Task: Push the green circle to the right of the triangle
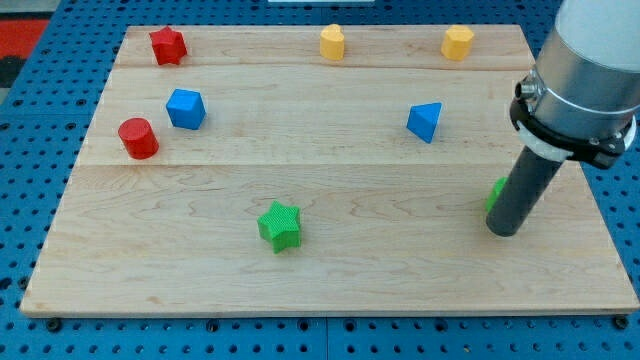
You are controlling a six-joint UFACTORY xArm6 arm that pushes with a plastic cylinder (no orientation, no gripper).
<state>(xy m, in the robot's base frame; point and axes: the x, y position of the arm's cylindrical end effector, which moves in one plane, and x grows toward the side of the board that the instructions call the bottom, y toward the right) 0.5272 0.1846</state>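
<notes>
My tip [505,231] hid most of the green circle [494,194], touching it right-below the triangle [425,121]; no jaws on this tool; off-centre contact risked sliding it off the desk [330,290].

The pale wooden board [330,250] shows a light grain in long glued planks, with a smooth, faintly satin finish. The green plastic star block [279,225] looks matt and finely ribbed, like layered print lines. The red plastic cylinder block [138,138] and blue plastic triangle block [424,121] look matt too. The dark rod ending in my tip [503,232] is matt and smooth; the grey collar [585,75] above it looks like brushed metal with a dull sheen. The blue perforated surface [30,190] around the board looks painted and slightly glossy
</notes>
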